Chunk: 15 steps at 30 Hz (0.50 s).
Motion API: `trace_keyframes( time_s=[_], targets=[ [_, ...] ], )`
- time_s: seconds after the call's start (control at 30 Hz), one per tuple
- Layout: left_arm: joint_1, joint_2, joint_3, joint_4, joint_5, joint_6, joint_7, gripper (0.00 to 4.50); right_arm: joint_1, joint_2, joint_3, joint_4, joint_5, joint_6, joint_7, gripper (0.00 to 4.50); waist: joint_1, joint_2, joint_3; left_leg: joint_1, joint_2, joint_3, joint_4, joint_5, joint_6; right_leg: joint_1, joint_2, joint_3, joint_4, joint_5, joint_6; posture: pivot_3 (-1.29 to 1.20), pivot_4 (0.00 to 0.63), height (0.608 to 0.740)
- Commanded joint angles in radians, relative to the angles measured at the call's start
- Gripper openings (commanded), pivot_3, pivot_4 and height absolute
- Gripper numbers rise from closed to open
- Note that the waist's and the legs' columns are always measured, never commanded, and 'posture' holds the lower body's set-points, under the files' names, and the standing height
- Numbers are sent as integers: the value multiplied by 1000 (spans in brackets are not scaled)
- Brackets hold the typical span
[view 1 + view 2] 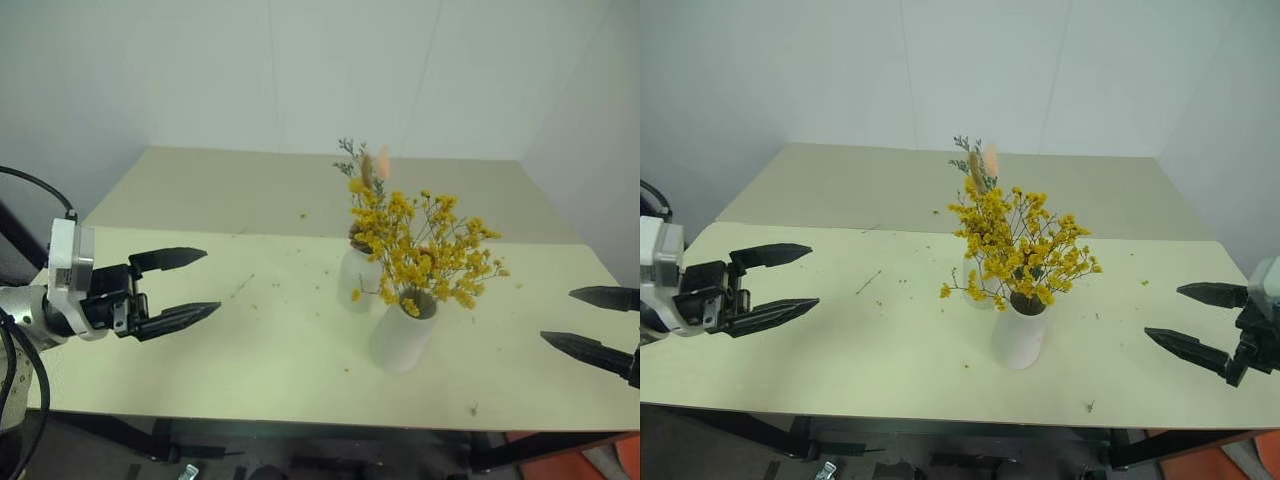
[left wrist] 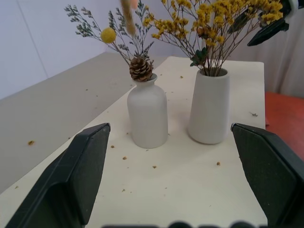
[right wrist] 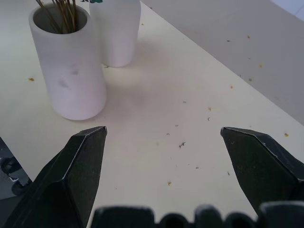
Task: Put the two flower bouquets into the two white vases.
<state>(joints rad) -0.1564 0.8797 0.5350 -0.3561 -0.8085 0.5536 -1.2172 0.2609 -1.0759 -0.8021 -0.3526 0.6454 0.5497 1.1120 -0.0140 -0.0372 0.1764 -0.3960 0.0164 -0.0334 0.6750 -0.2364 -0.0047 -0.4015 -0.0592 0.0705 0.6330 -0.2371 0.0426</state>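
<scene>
Both vases sit mid-table, just beside each other. The tall cone vase [image 1: 404, 335] has the bushy yellow bouquet [image 1: 428, 250] standing in its mouth, and the short bottle vase [image 2: 147, 114] right behind it holds the thin sprig [image 2: 124, 40] with the pine cone at its neck. Left gripper [image 1: 178, 287] hangs over the table's left edge, fingers spread wide, holding nothing. Right gripper [image 1: 1192, 319] is over at the right edge, also spread and empty. There's plenty of bare tabletop [image 1: 270, 340] between each gripper and the vases, with just crumbs of petals [image 3: 180, 144] scattered around.
</scene>
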Motion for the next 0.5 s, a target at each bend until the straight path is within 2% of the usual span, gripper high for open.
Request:
trace_keyframes(
  time_s=[0.03, 0.2, 0.5],
  targets=[
    [-1, 25, 37, -55, -47, 21, 45, 4466, -36, -11, 13, 10, -19, -29, 9, 4500, 0, 0, 0, 0, 0, 0, 0, 0, 0, 0, 0, 0, 0, 0, 0, 0, 150, 740],
    [-16, 42, 14, -64, -73, 36, 77, 4466, -63, -9, 39, 13, -39, -28, 11, 4500, 0, 0, 0, 0, 0, 0, 0, 0, 0, 0, 0, 0, 0, 0, 0, 0, 150, 740],
    [-85, 57, -56, -33, -82, 38, 84, 4466, -41, -6, -14, -16, -51, -6, 33, 4500, 1, 0, 0, 0, 0, 1, 0, 0, 0, 0, 0, 1, 0, 0, 0, 0, 150, 740]
  ],
)
